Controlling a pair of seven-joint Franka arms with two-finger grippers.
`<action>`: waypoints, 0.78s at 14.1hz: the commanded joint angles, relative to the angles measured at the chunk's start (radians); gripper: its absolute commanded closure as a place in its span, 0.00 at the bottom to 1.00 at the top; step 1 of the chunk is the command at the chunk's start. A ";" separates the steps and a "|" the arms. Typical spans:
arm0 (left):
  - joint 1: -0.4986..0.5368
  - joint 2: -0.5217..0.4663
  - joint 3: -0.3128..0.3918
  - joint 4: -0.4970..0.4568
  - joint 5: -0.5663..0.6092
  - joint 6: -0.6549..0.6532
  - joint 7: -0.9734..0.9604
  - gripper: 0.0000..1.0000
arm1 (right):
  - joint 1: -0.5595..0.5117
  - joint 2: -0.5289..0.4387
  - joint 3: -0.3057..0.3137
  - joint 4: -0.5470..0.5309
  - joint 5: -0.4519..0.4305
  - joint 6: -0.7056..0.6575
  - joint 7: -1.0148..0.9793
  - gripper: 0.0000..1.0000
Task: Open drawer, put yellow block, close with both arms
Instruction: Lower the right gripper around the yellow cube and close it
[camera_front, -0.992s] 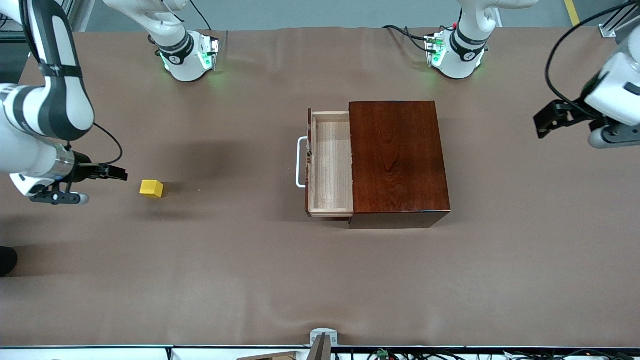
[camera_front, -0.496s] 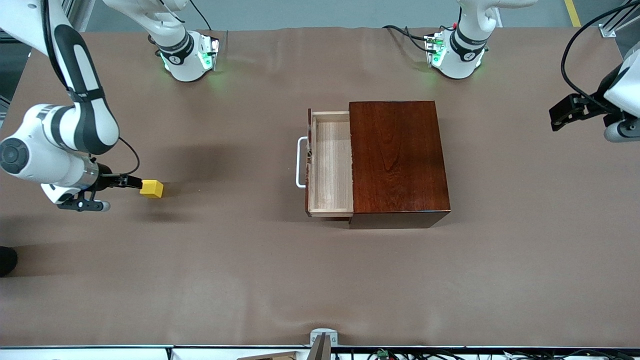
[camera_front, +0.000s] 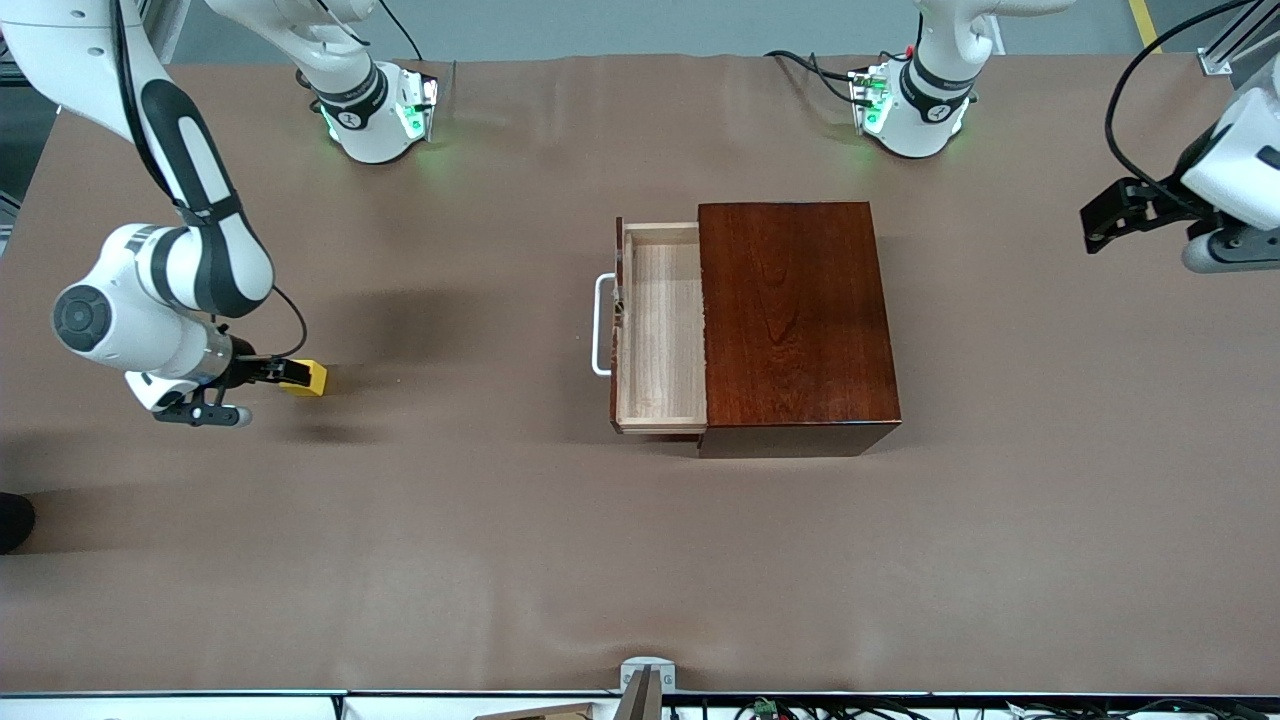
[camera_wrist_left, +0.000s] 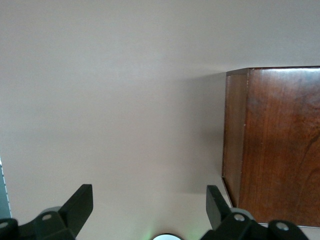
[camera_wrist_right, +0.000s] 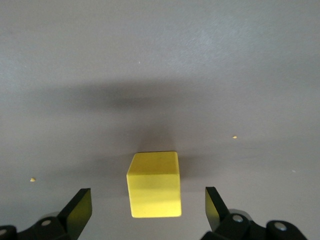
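The yellow block (camera_front: 314, 378) sits on the table toward the right arm's end. My right gripper (camera_front: 291, 372) is low at the block and open. In the right wrist view the block (camera_wrist_right: 153, 184) lies partly between the fingers, which do not touch it, and my right gripper (camera_wrist_right: 148, 201) is wide open. The drawer (camera_front: 660, 330) is pulled out of the dark box (camera_front: 797, 320), with its tray empty and its white handle (camera_front: 600, 325) facing the right arm's end. My left gripper (camera_front: 1097, 222) is open and empty over the table at the left arm's end. My left gripper (camera_wrist_left: 150, 202) sees the box (camera_wrist_left: 275, 145).
The brown table cover (camera_front: 500, 550) spreads around the box. The two arm bases (camera_front: 375, 115) stand along the table's edge farthest from the front camera. A small grey mount (camera_front: 645, 675) sits at the edge nearest to that camera.
My right gripper has moved toward the yellow block and now has its open fingers around part of it. My left gripper has shifted slightly. The block and the drawer have not moved.
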 joint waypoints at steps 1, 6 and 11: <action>0.055 -0.042 -0.053 -0.040 -0.028 0.023 0.024 0.00 | 0.003 0.002 0.000 -0.032 0.020 0.035 -0.006 0.00; 0.077 -0.055 -0.051 -0.035 -0.105 0.011 0.029 0.00 | 0.003 0.016 0.000 -0.090 0.020 0.138 -0.006 0.02; 0.077 -0.049 -0.047 -0.020 -0.105 0.008 0.024 0.00 | 0.003 0.030 0.000 -0.127 0.020 0.214 -0.007 0.56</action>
